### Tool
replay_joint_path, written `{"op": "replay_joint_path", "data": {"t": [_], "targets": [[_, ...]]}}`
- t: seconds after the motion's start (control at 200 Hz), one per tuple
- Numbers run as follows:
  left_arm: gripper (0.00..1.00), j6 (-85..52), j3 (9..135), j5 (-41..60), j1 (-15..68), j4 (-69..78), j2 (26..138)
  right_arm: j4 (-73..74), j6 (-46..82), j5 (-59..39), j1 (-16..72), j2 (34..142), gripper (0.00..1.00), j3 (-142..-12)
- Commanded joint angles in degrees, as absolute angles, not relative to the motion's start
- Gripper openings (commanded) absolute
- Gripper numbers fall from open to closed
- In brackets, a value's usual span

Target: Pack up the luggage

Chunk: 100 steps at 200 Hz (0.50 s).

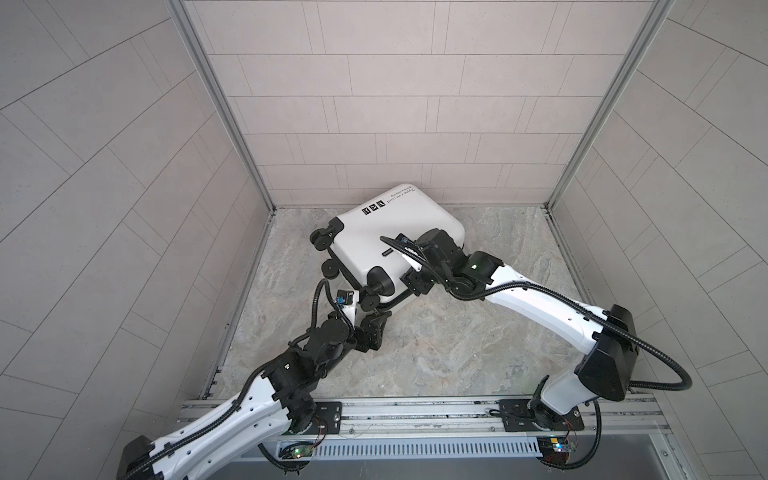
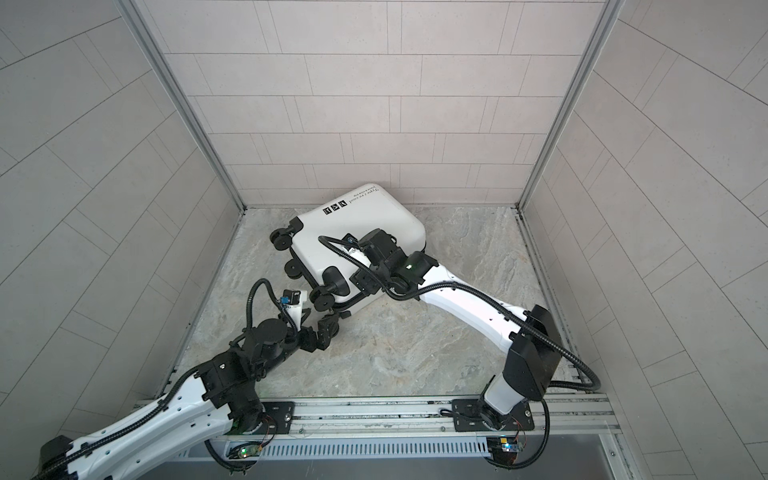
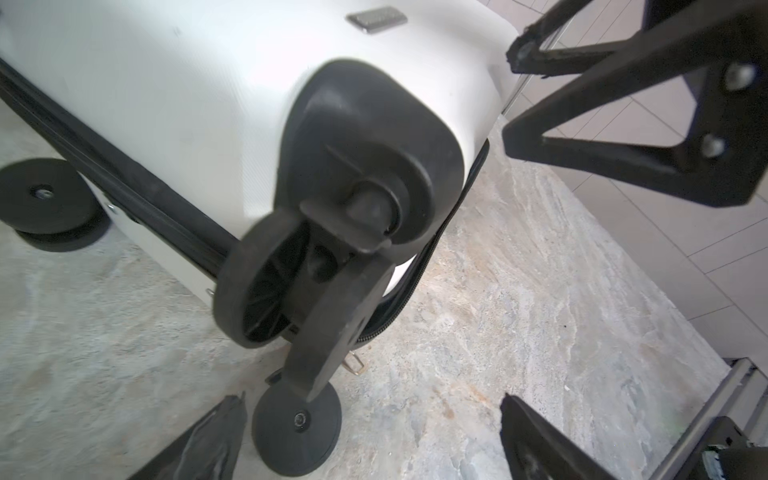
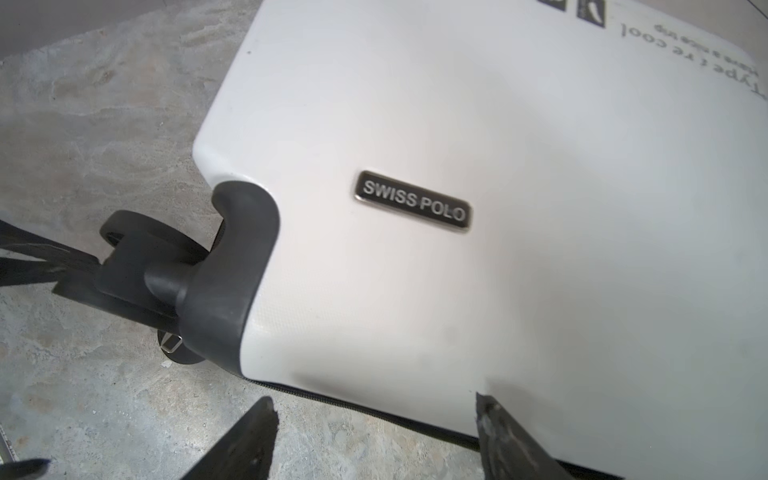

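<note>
Left end effector [image 3: 372,399] and right end effector [image 4: 374,399] stand open, empty; we judge the suitcase [image 1: 374,237] shut, packing essentially complete.

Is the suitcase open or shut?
Shut: the suitcase lies flat, both white shells meeting along the black zipper band, no lining showing. Fully zipped: cannot tell.

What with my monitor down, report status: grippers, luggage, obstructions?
Left gripper open, empty, beside black wheel. Right gripper open over small white hard-shell suitcase, near edge. Suitcase flat on marbled grey tabletop, lid down. No obstruction seen.
</note>
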<state>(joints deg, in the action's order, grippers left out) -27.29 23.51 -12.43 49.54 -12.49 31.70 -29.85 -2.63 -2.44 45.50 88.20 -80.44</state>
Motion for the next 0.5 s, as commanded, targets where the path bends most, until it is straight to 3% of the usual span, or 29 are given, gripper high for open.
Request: {"op": "replay_joint_path", "data": {"t": [0.0,0.495], "targets": [[1.0,-22.8,29.4,-16.7,49.7,-25.4,32.0,-29.7,0.8,-5.0,45.7,83.8,0.78,-78.8],[0.98,-17.1,40.9,-14.7,45.6,-25.6,53.5,-27.1,6.1,-7.9,45.6,74.2,0.77,-67.5]]}}
